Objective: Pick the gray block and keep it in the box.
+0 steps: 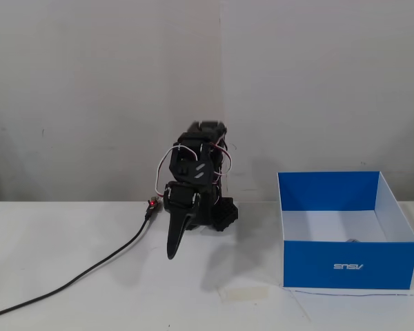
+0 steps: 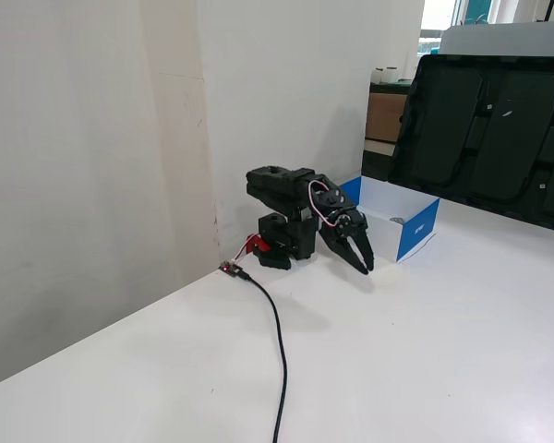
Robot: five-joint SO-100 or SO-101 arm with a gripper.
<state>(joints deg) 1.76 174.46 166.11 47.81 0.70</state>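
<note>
The blue box [image 1: 345, 265] stands on the white table to the right of the arm in a fixed view, its white inside open to the top. It also shows behind the arm in a fixed view [image 2: 415, 231]. A small gray block [image 1: 352, 240] lies inside the box, only its top showing over the front wall; in a fixed view it shows as a gray speck [image 2: 397, 220] on the box floor. The black arm is folded at its base. My gripper [image 1: 172, 252] [image 2: 364, 265] points down just above the table, left of the box, shut and empty.
A black cable [image 1: 90, 272] [image 2: 279, 341] runs from a red connector [image 2: 255, 244] at the arm's base across the table. A strip of clear tape [image 1: 245, 293] lies in front of the arm. A large black tray [image 2: 489, 138] leans behind the table. A wall stands close behind the arm.
</note>
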